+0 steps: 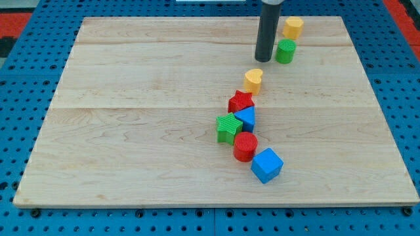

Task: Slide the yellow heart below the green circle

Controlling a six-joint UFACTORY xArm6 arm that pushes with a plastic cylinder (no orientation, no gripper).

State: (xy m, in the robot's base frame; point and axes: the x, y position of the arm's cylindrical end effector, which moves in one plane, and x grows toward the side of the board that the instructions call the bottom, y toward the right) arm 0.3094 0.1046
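Pale wooden planks form the board [131, 131] I work on, and it sits on a blue pegboard [20, 98] that shows along every edge. My rod comes down from the view's top edge, right of centre, and my tip [265, 59] rests on the wood with nothing touching it; being a plain rod, it has no hold on any block. Just to its right, with a narrow gap between, stands the green circle [285, 50], near the board's top edge. Directly behind that, closer to the top right corner and almost touching it, is a yellow block [293, 27], roughly hexagonal.

The yellow heart [253, 80] lies below my tip and slightly to the view's left of it, apart from it and below-left of the green circle.

Farther toward the bottom edge, a cluster runs down the board's middle-right. A red star sits just below the heart. A blue triangular block [246, 118] presses against it, with a green star [228, 127] touching on the view's left. Below them comes a red cylinder [245, 145], and the blue cube [267, 164] is lowest, nearest the bottom edge.
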